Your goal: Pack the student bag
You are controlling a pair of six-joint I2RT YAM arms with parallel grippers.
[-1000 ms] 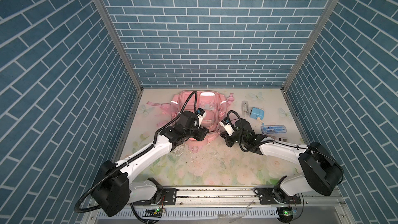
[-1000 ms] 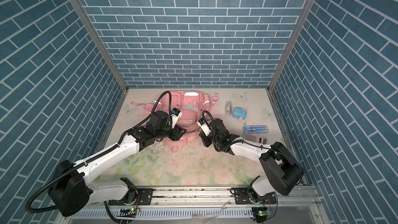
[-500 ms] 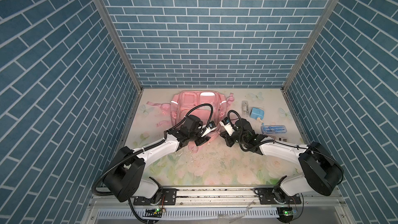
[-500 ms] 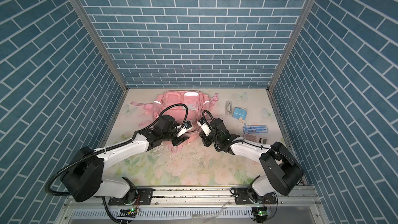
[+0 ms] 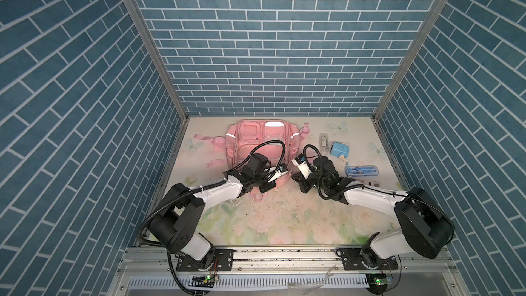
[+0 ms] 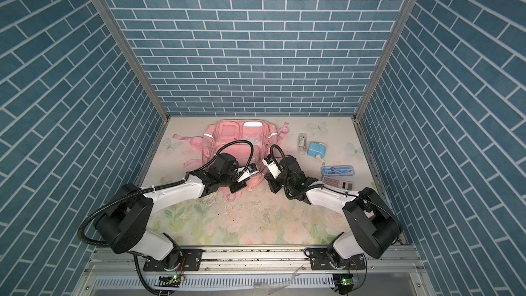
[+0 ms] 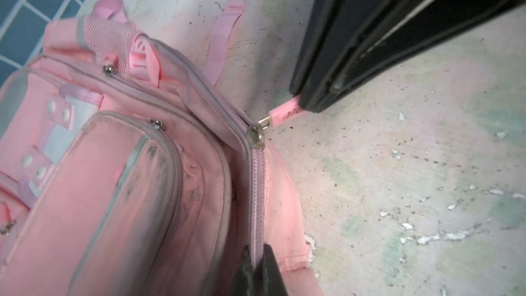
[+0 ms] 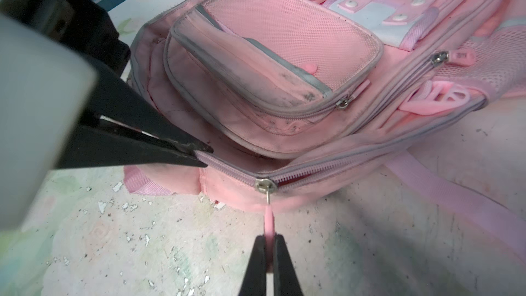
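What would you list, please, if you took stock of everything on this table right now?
student bag: one, pink, lying at the table's back, left of centre
zipper pull: one, pink, at the bag's near edge
clear case: one, transparent, right of the bag
boxy item: one, light blue, beside the clear case
geometry case: one, blue, nearer the right wall
calculator: one, greyish, just in front of the geometry case
table: one, pastel floral
left jaws: black, shut on the bag's zipper tape
right jaws: black, shut on the zipper pull
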